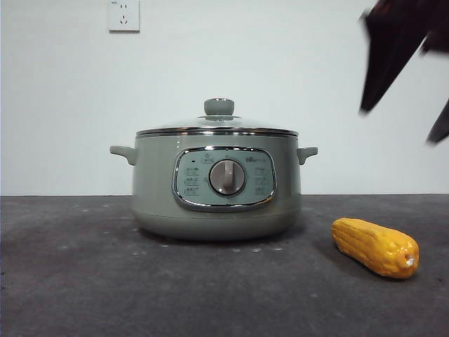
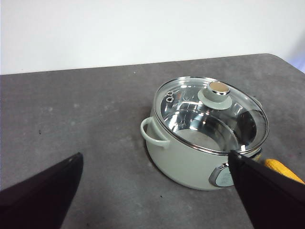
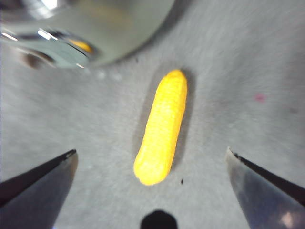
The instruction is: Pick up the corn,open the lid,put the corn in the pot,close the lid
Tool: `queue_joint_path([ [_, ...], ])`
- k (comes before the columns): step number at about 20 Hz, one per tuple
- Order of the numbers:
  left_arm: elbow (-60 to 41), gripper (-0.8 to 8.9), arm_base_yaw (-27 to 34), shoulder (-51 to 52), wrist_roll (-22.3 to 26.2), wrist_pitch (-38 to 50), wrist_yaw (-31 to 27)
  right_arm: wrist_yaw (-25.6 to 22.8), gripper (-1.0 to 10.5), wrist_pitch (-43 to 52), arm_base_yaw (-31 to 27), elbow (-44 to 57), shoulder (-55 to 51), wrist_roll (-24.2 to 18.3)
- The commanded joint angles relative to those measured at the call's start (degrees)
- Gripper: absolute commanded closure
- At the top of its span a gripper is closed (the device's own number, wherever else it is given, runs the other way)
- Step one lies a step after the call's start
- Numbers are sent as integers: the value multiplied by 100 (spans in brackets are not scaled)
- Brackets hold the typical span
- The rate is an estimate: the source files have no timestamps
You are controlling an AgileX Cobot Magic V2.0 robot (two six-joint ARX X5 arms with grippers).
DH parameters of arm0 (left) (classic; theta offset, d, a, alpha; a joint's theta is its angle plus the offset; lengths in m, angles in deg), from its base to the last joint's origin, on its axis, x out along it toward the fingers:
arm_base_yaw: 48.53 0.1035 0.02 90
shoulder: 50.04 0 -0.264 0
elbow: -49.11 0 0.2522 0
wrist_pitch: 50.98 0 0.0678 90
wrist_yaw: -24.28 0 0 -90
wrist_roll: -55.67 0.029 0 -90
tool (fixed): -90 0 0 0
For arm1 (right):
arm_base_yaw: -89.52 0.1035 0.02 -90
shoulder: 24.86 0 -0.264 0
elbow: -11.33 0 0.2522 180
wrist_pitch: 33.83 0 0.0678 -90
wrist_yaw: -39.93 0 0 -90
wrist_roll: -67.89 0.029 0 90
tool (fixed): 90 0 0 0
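The corn (image 1: 376, 247) lies on the dark table to the right of the pot (image 1: 217, 184). The glass lid (image 1: 217, 128) with its green knob sits shut on the pot. My right gripper (image 3: 152, 191) is open, up in the air above the corn (image 3: 162, 126), which lies between its jaws in the right wrist view. In the front view it shows as a dark shape (image 1: 403, 63) at the top right. My left gripper (image 2: 157, 191) is open and empty, held back from the pot (image 2: 190, 160) and lid (image 2: 212, 114). A tip of the corn (image 2: 283, 169) shows past the pot.
The grey table (image 1: 84, 281) stretches around the pot. A white wall with a socket (image 1: 124, 15) stands behind. The pot's side handles (image 1: 124, 152) stick out on both sides.
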Motion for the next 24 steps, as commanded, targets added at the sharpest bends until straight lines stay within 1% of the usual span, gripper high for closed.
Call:
queue_joint_path([
  [1, 9, 246, 9, -2, 28, 9, 26, -190, 415, 98, 236, -17, 531, 186],
  [5, 9, 246, 9, -31, 31, 9, 26, -693, 415, 267, 586, -15, 1338, 289],
  [7, 9, 246, 9, -31, 28, 9, 24, -743, 419, 385, 684, -15, 1613, 382],
  [9, 9, 246, 9, -35, 31, 9, 24, -863, 500, 533, 772, -15, 1836, 511],
  [12, 9, 246, 9, -59, 28, 9, 24, -933, 535, 673, 811, -15, 2057, 586],
  [15, 9, 246, 9, -103, 28, 9, 24, -933, 672, 721, 809, -13, 2096, 640],
  [16, 9, 246, 9, -122, 28, 9, 24, -933, 698, 732, 811, -13, 2096, 640],
  [18, 9, 246, 9, -179, 28, 7, 26, -933, 713, 737, 809, -13, 2096, 645],
  [19, 9, 246, 9, -208, 28, 7, 26, -933, 783, 737, 811, -13, 2096, 643],
  [21, 9, 246, 9, -229, 28, 9, 26, -931, 960, 730, 809, -13, 2096, 627],
  [24, 9, 246, 9, -229, 31, 13, 28, -933, 959, 732, 809, -13, 2083, 487],
])
